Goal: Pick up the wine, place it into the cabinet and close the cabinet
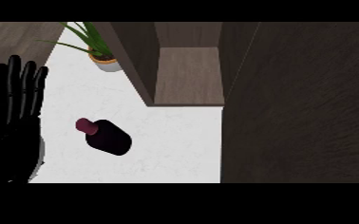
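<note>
Open and empty, fingers straight, the left robot hand [21,105] is seen nearest; the wine [107,136] lies toward eight o'clock on the desk [175,142], neck toward ten o'clock.

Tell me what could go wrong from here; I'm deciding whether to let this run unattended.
1. The wine bottle is dark and seen from steeply above; a grasp near its narrow neck could slip.
2. The cabinet opening is narrow between its walls, so the bottle might clip the front edge going in.
3. The potted plant stands beside the cabinet's left wall; a wide sweep could knock it. The left robot hand rests open at the left edge.
</note>
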You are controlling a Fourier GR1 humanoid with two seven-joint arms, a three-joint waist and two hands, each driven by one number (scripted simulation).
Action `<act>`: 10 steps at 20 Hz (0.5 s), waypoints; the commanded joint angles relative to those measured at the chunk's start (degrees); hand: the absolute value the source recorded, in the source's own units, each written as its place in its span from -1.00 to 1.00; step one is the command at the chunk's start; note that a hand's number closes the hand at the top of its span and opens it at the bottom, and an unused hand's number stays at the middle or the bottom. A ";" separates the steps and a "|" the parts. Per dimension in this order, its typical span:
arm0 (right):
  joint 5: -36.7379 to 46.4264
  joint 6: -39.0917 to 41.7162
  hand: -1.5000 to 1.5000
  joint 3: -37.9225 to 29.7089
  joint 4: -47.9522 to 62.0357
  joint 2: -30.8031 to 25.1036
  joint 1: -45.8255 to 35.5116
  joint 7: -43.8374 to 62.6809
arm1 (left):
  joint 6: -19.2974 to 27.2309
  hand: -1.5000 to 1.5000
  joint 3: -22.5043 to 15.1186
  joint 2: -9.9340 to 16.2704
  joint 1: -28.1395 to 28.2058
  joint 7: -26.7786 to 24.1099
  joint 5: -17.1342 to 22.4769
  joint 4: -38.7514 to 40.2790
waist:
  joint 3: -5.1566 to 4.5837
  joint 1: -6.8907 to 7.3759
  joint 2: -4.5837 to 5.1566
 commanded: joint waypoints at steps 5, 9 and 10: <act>-1.18 0.66 -1.00 3.37 -2.88 2.29 3.77 0.23 | -19.36 -1.00 -13.08 4.70 -5.28 1.88 12.26 3.69 | -1.84 -4.18 1.29; -7.14 9.59 -1.00 11.96 -4.73 0.12 6.13 4.82 | -25.95 -1.00 -20.83 5.07 -1.56 12.27 22.75 5.74 | -1.79 -3.06 1.16; -6.98 9.29 -1.00 13.27 -5.96 0.84 6.99 4.68 | -26.47 -1.00 -20.76 5.48 -2.05 14.63 25.90 4.62 | -1.76 -2.42 1.03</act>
